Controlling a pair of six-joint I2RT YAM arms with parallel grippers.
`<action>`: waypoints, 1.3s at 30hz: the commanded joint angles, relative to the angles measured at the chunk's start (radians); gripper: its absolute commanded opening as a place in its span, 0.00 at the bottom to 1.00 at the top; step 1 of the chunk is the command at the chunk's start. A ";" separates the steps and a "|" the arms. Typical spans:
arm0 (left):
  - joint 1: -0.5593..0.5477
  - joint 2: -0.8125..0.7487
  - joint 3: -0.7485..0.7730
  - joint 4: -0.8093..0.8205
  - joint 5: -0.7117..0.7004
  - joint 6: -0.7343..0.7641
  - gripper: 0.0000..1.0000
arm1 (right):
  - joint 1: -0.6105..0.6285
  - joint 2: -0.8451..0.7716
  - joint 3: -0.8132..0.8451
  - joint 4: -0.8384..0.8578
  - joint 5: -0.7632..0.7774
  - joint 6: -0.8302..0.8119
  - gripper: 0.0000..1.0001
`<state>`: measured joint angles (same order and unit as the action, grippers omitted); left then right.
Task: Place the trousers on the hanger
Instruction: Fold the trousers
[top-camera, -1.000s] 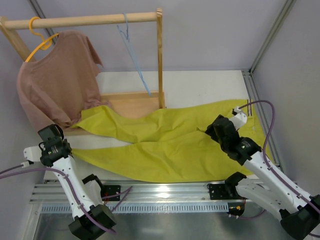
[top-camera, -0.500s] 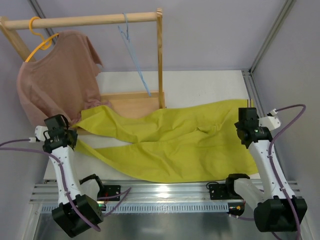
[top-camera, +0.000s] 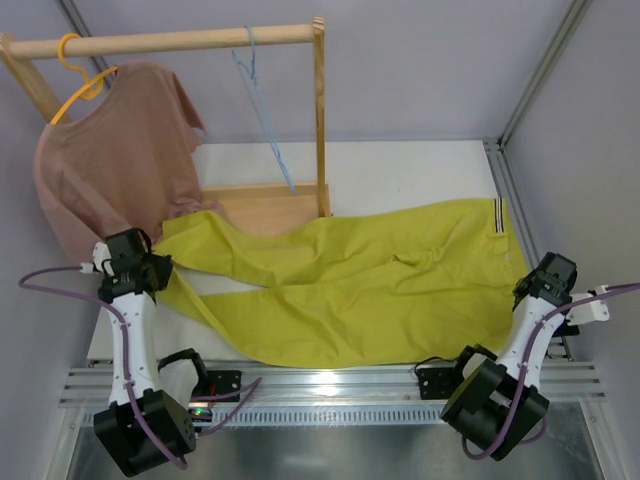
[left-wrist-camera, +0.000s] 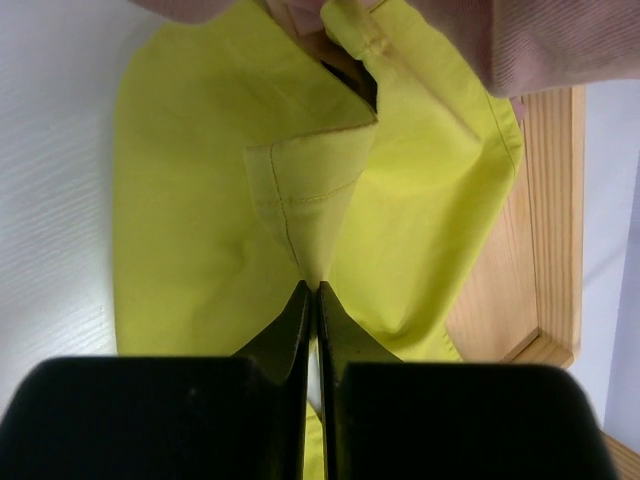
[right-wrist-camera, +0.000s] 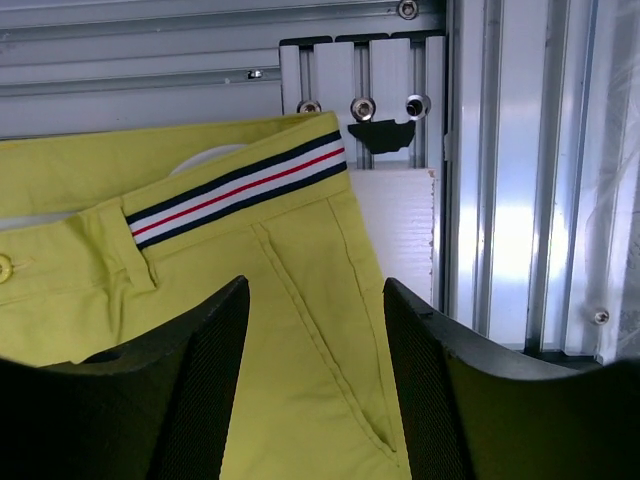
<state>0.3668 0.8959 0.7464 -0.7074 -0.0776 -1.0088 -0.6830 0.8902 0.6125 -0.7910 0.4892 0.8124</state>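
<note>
Trousers (top-camera: 350, 290) are lying spread across the table (top-camera: 400, 165), leg ends at the left and waistband at the right, while the hanger (top-camera: 265, 120) is hanging from the wooden rail (top-camera: 170, 42), well apart from them. The step in hand is probably taking hold of both ends, so the right gripper (right-wrist-camera: 315, 290) should be coming straight down on the striped waistband (right-wrist-camera: 240, 190) and biting through both layers. That gripper is standing partly open over the waistband corner, holding nothing, while the left gripper (left-wrist-camera: 312, 300) is pinching a fold of leg hem, jaws fully closed.
</note>
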 joint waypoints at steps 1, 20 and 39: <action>-0.003 0.014 0.010 0.079 0.052 0.012 0.00 | -0.036 -0.002 -0.007 0.046 -0.023 -0.035 0.59; -0.003 -0.003 0.004 0.100 0.119 0.007 0.00 | -0.099 0.145 -0.106 0.205 -0.057 0.071 0.67; -0.002 0.017 -0.002 0.140 0.110 -0.034 0.00 | -0.121 0.220 -0.145 0.320 -0.025 0.013 0.48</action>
<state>0.3668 0.9066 0.7464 -0.6235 0.0280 -1.0397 -0.7959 1.1069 0.4709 -0.4862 0.4103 0.8139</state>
